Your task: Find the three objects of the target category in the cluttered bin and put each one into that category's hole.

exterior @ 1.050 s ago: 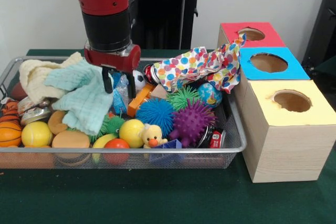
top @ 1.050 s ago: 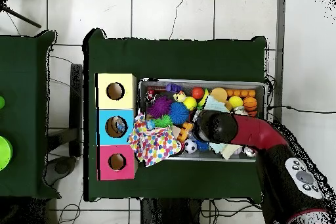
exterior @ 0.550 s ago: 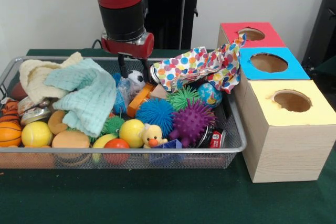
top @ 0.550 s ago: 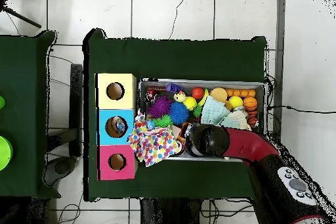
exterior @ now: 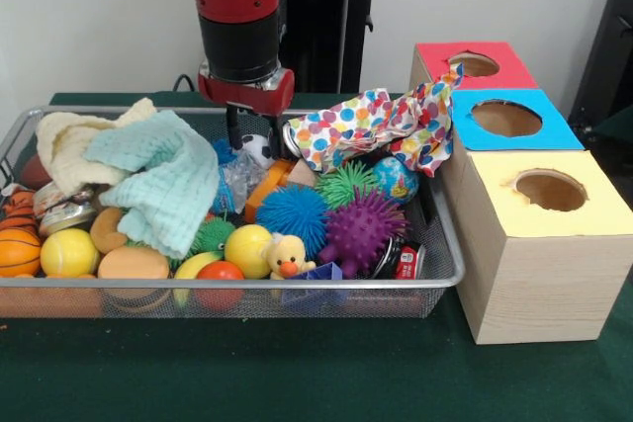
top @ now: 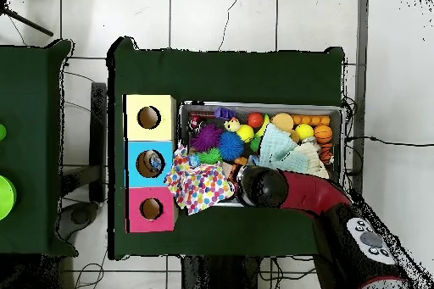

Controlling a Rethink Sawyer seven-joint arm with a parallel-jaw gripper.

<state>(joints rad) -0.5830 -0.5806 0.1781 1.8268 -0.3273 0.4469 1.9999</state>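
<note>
You're in the search-and-pick step: the gripper [exterior: 252, 133] hangs straddling the small soccer ball [exterior: 259, 149] at the wire bin's [exterior: 447, 249] far rim, just beside the polka-dot cloth [exterior: 381, 124] — jaws apart, nothing held. Next, I'd judge, you lower and close squarely — the ball may roll.

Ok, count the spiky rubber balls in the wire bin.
3 visible: a blue spiky rubber ball mid-bin, a purple one beside it toward the boxes, a green one behind both. Clutter may hide more.
</note>
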